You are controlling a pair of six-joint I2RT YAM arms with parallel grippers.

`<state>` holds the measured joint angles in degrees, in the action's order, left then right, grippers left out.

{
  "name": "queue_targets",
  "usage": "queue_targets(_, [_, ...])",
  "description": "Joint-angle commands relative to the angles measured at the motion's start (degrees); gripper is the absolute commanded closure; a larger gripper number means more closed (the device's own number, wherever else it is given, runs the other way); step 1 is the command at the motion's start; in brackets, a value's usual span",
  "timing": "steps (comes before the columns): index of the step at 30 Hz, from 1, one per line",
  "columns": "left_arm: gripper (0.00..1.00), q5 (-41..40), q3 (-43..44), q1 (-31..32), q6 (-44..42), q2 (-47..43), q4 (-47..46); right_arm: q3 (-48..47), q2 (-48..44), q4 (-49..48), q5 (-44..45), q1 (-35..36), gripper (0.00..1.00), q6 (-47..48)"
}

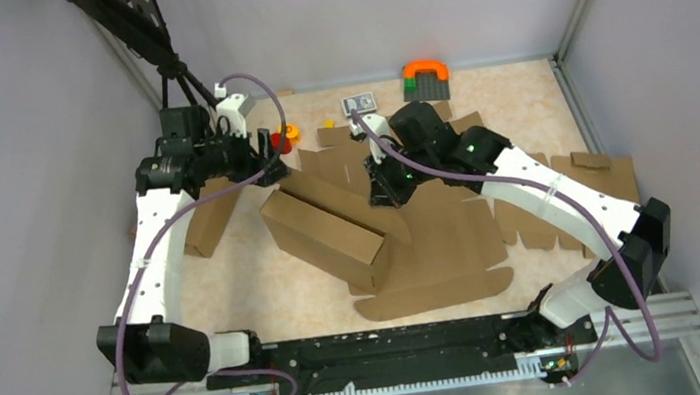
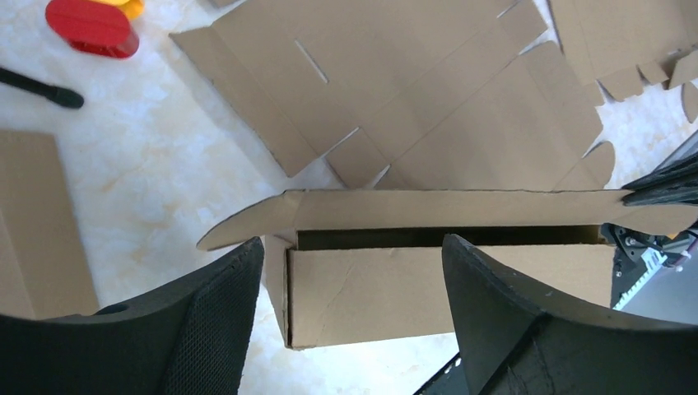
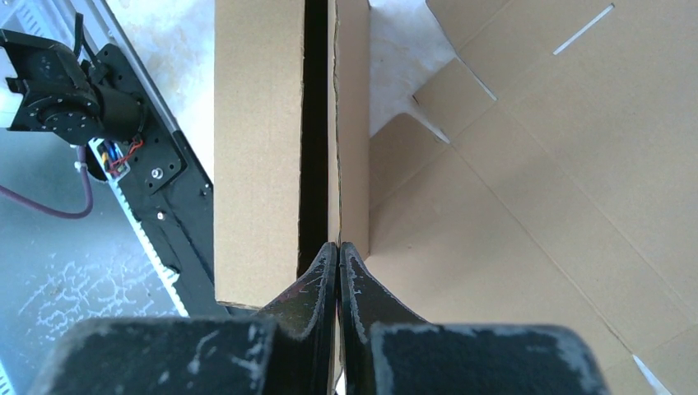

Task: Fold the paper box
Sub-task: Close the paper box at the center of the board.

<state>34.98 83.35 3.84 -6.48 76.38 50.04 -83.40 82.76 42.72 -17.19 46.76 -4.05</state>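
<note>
nothing here can be read from where i stand. the small grey card [image 1: 360,103] at the far side of the table has some dark marking on its face, but it is too small and blurred to make out. the paper box [image 1: 324,226] shows only bare brown board, in the overhead view and in both wrist views.
</note>
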Motion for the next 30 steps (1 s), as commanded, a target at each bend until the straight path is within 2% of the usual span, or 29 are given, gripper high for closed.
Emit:
queue_targets(1, [0.19,-4.49,-2.34,-0.23,2.67,-1.73,-2.35,-2.19,1.25,2.17,0.84,1.52,1.0,0.45])
queue_targets(6, [0.11,-6.1,-3.41,-0.23,3.65,-1.94,-8.17,-2.54,1.11,2.21,1.31,2.8,1.0,0.46])
queue_targets(16, [0.15,-4.74,0.23,-0.23,3.86,1.45,-5.3,-2.87,0.65,2.94,5.31,5.01,1.0,0.71])
queue_targets(19, [0.2,-4.65,1.25,-0.23,4.16,2.8,-1.64,-3.15,0.8,3.05,5.65,4.99,1.0,0.55])
queue_targets(22, [0.31,-4.33,2.4,-0.23,4.4,3.99,3.64,-3.5,1.08,3.39,6.0,5.07,1.0,0.59])
queue_targets(25, [0.42,-3.97,1.38,-0.23,6.06,3.66,5.13,-3.53,1.16,3.4,6.34,5.07,1.0,0.62])
queue_targets(30, [0.49,-5.85,0.48,-0.23,8.78,2.35,7.37,-3.7,1.43,3.4,6.73,5.05,1.0,0.43])
